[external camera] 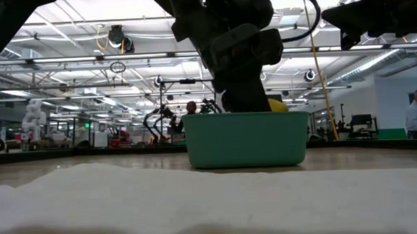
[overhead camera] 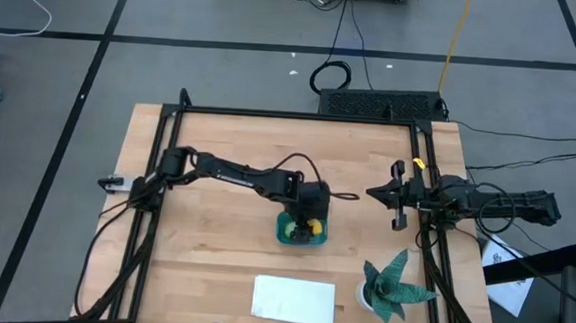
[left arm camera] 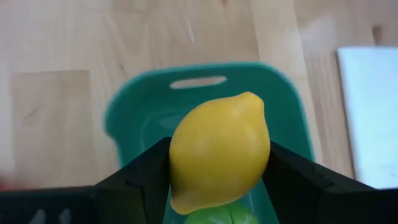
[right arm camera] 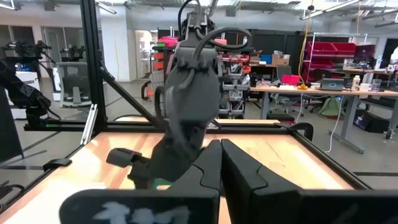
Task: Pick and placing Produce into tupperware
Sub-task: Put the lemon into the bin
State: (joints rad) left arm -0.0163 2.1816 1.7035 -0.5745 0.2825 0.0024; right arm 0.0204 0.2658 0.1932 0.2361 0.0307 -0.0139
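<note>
Left gripper (left arm camera: pixel 217 186) over teal tub (overhead camera: pixel 302 234), fingers squeezing yellow lemon (left arm camera: pixel 219 152) from both sides. Lemon held at about height of tub rim. Light-green piece (left arm camera: pixel 214 216) just under lemon, in tub. Red piece: cannot see. Tub sits mid table, toward near side. White sheet (overhead camera: pixel 294 300) near of tub. Green spiky plant (overhead camera: pixel 393 285) at near right. Right gripper (overhead camera: pixel 378 194) waits right of tub, fingers closed, empty.

Bright, even overhead light

Ceiling lights (external camera: pixel 120 37) are glaring in the low view; the near sheet (external camera: pixel 198 202) is blurring, the left hand (left arm camera: pixel 217 180) going soft.
</note>
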